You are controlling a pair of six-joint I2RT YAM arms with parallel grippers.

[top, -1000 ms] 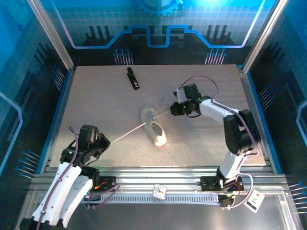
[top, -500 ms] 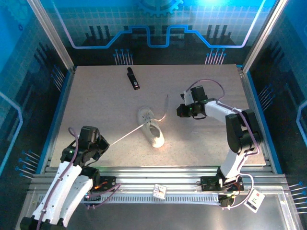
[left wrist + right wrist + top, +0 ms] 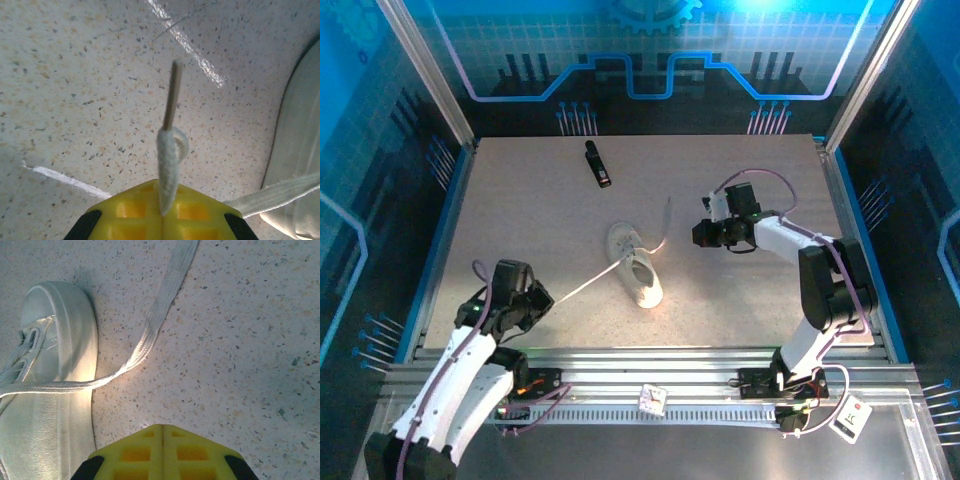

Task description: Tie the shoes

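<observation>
The white sneaker (image 3: pixel 638 268) sits near the middle of the bench (image 3: pixel 520 200). The left fingers (image 3: pixel 150 199) are pressed together, pinching the end of one lace (image 3: pixel 169 155). This lace runs in a straight line from the fingers to the sneaker. The right fingers (image 3: pixel 155 439) are pressed together with nothing between them, near the sneaker on its right side. The second lace (image 3: pixel 161 305) lies slack on the bench. A black bar (image 3: pixel 597 163) lies well apart, toward the far edge.

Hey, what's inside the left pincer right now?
The left pincer is shut on one off-white lace; its tip sticks out past the yellow fingers. The stretch clamped between them is hidden.
</observation>
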